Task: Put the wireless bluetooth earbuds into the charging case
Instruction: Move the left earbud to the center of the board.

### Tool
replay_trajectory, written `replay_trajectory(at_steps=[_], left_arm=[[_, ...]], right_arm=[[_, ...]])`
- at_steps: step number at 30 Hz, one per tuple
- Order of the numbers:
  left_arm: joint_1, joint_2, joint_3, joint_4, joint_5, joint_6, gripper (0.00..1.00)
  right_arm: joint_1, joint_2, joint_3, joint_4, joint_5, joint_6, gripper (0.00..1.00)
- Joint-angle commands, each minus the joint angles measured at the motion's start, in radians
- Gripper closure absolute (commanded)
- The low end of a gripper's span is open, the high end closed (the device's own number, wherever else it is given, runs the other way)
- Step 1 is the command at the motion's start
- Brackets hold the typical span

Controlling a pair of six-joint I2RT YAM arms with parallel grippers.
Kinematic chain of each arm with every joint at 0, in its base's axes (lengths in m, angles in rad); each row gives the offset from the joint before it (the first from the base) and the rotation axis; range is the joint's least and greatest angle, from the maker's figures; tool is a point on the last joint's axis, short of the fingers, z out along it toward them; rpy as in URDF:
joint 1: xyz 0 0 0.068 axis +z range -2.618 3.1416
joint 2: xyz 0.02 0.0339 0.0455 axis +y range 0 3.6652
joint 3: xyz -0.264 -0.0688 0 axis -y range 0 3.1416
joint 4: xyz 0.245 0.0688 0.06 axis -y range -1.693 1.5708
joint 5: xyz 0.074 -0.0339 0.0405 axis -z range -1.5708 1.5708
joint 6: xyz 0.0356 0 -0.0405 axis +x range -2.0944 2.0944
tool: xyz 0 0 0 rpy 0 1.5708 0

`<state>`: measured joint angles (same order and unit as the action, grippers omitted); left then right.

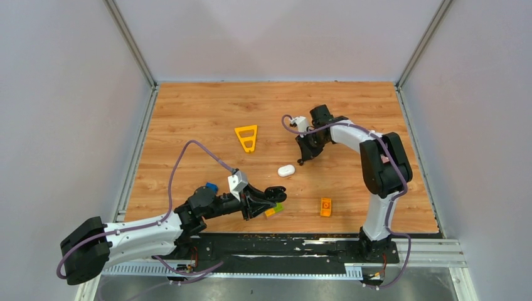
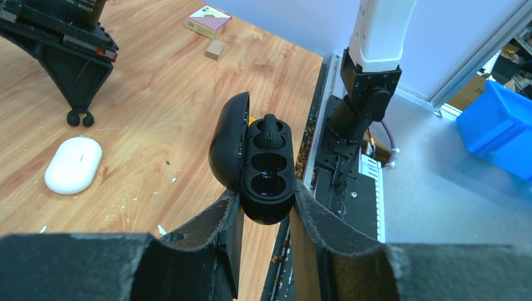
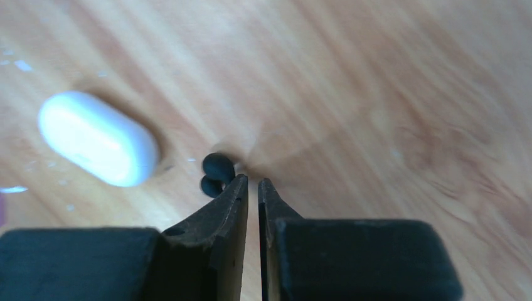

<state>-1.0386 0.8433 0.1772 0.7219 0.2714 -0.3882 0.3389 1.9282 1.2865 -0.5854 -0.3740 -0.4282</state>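
My left gripper (image 1: 271,199) is shut on a black charging case (image 2: 266,169) and holds it above the table's near edge, with the lid (image 2: 227,141) swung open. One black earbud (image 2: 270,130) sits in the far well, and the well nearer my fingers looks empty. A closed white oval case (image 1: 286,170) lies mid-table. Another black earbud (image 3: 216,174) lies on the wood just left of my right gripper (image 3: 253,182). That gripper's jaws are all but shut with nothing between them, and it hovers just right of the white case (image 3: 97,138).
A yellow triangular piece (image 1: 246,138) lies left of centre. An orange brick (image 1: 325,206) sits near the front edge. A yellow-green brick (image 1: 273,212) lies under my left gripper. The right arm's base (image 2: 370,94) stands just past the held case.
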Motion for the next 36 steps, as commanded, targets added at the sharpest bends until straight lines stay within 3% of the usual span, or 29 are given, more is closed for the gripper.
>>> replay_trajectory(at_steps=[1, 5, 9, 15, 21, 36], left_arm=[[-0.003, -0.014, 0.013, 0.050, 0.002, 0.000, 1.00], [-0.002, -0.021, 0.006, 0.047, -0.002, 0.000, 1.00], [-0.003, -0.016, -0.005, 0.064, -0.006, -0.001, 1.00], [-0.003, -0.019, -0.002, 0.065, -0.001, -0.009, 1.00], [-0.002, -0.048, -0.011, 0.041, -0.011, -0.003, 1.00], [-0.002, -0.065, -0.019, 0.035, -0.017, -0.005, 1.00]], right_arm=[[0.017, -0.073, 0.035, -0.079, -0.167, 0.013, 0.87], [0.014, -0.138, 0.063, -0.125, -0.288, 0.008, 0.87], [0.014, -0.153, 0.064, -0.134, -0.304, 0.001, 0.86], [0.017, -0.126, 0.044, -0.107, -0.233, -0.043, 0.86], [0.022, -0.103, 0.025, -0.069, -0.048, -0.075, 0.86], [0.103, -0.035, -0.058, -0.071, 0.013, -0.104, 0.72]])
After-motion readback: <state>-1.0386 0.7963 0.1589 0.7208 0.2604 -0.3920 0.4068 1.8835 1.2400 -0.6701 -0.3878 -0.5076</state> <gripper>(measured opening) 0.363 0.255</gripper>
